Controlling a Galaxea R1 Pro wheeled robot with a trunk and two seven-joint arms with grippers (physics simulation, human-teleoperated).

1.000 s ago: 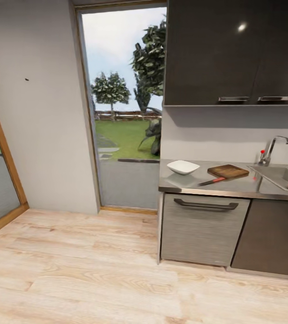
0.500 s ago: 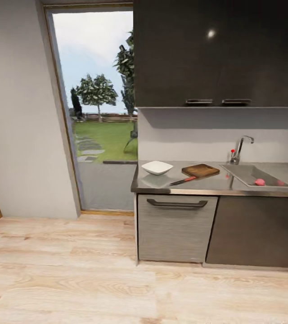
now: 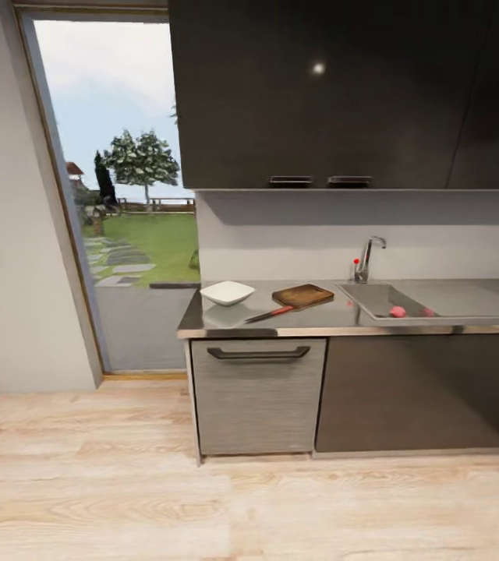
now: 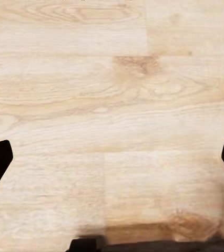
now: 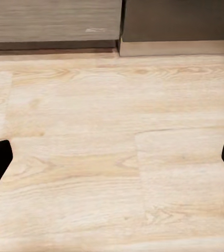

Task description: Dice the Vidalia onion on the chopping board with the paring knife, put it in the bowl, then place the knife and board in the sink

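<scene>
In the head view, across the wooden floor, the glossy grey countertop (image 3: 335,318) carries a white bowl (image 3: 228,292) at its left end. Right of the bowl lies the brown chopping board (image 3: 302,295). The paring knife (image 3: 269,314), with its red handle, rests in front of the board. The sink (image 3: 374,296) is set into the counter further right, and a pinkish round Vidalia onion (image 3: 397,312) sits inside it. My left gripper (image 4: 112,157) and right gripper (image 5: 112,157) both stand open over bare floor, holding nothing.
A faucet (image 3: 366,259) stands behind the sink, and the onion's faint pink reflection shows in the steel near it. Dark wall cabinets (image 3: 343,93) hang above the counter. Below it is a drawer with a black bar handle (image 3: 258,354). A glass door (image 3: 117,195) fills the left.
The whole head view has swung, so the counter and sink now sit further left and more of the sink shows. The things on the counter have not moved.
</scene>
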